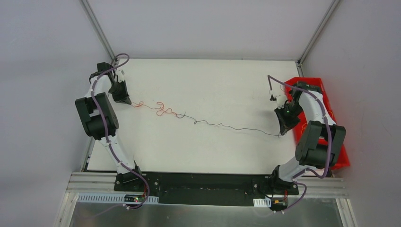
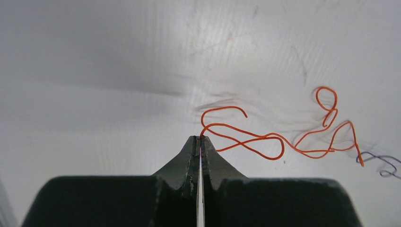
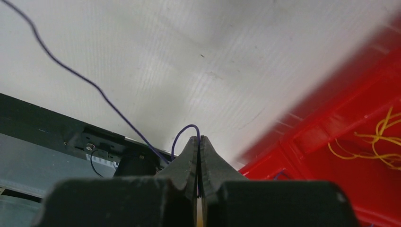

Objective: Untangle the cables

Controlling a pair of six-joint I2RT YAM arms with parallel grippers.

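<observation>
A thin orange cable [image 1: 163,109] lies in loops on the white table left of centre and joins a thin dark purple cable [image 1: 227,126] that stretches right. My left gripper [image 1: 126,100] is shut on the orange cable's left end; in the left wrist view the orange cable [image 2: 265,139] leaves the closed tips [image 2: 199,138] and curls right. My right gripper [image 1: 283,134] is shut on the dark purple cable's right end; in the right wrist view the purple cable [image 3: 94,87] loops out of the tips [image 3: 199,138] and runs up left.
A red bin [image 1: 331,123] stands at the table's right edge beside my right arm and holds yellow cables [image 3: 373,142]. The black mounting rail [image 1: 208,182] runs along the near edge. Grey walls enclose the table.
</observation>
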